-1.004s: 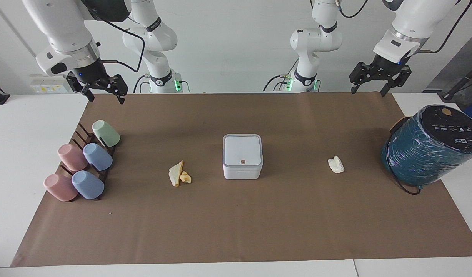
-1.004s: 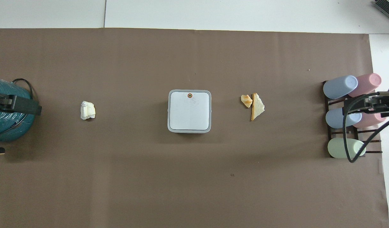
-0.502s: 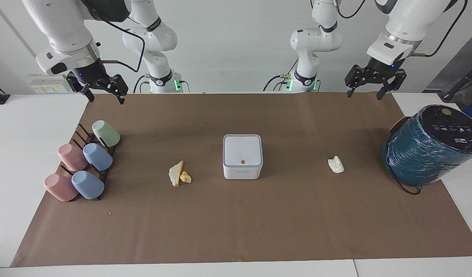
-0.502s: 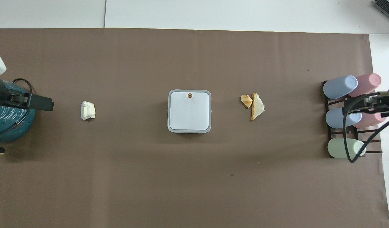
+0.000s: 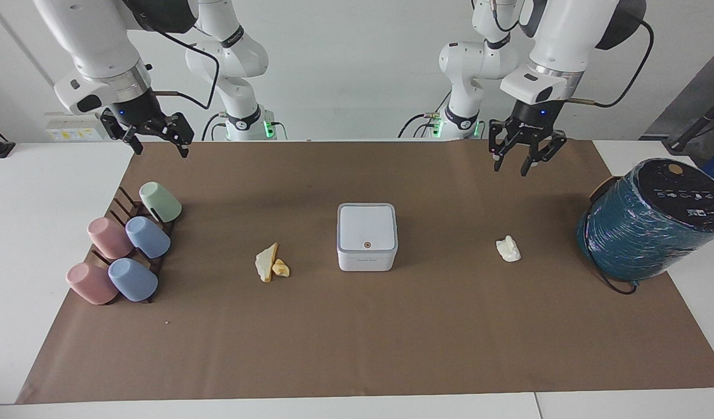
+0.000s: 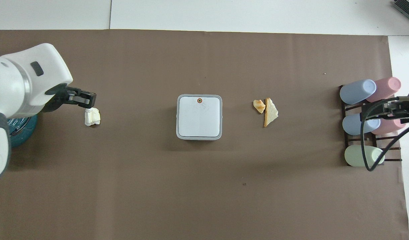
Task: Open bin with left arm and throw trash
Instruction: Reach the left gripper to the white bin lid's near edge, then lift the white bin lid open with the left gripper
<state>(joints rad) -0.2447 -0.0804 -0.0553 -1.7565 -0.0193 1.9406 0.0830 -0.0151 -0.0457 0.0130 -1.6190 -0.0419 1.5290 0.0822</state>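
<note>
Left end effector (image 5: 524, 164) up over the brown mat, holding nothing.
Its fingers stand partly apart, empty; the white wad (image 5: 508, 249) lies just below it, the lid-shut bin (image 5: 366, 236) toward mid-desk, the bread wedge (image 5: 267, 262) and yellow lump (image 5: 281, 268) past that. Right end effector (image 5: 157, 141) waits, fingers spread, above the cup rack (image 5: 137, 233).

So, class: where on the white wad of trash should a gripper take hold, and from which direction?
Grip the white wad across its crumpled middle, coming straight down from above. It lies loose and low on the brown paper with bare paper all round, so nothing blocks a top approach, and its lumpy sides probably give the fingers purchase.
</note>
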